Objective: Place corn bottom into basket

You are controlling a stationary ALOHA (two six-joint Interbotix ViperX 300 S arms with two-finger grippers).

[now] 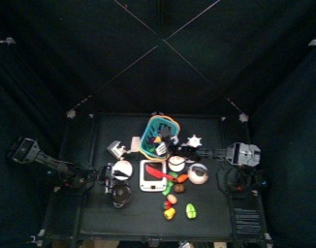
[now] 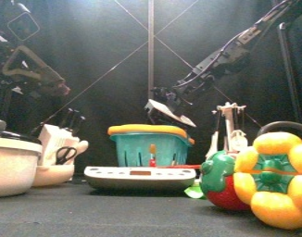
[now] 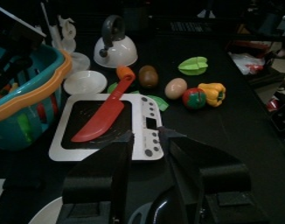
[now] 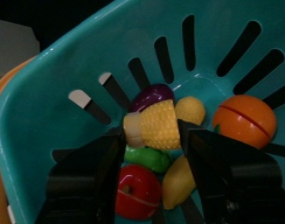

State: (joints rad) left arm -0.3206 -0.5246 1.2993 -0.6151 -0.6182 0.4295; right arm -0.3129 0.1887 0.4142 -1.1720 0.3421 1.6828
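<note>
Corn bottom (image 4: 160,125), a stubby yellow kernelled plastic piece, is seen held over the other toy foods in the teal ribbed oval plastic basket (image 4: 63,131), between the jaws of the right gripper (image 4: 156,153). The corn is still held; lowering and releasing it is called for next.

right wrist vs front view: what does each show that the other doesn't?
Only the right wrist view: inside the basket, the corn piece held between the jaws of the right gripper, an orange round toy, a purple one, and green and red pieces below.

Only the front view: the white scale, the yellow bell pepper toy, a white pot and the arms hanging behind.

Both: the teal basket, though the front view shows only its ribbed outer wall.
</note>
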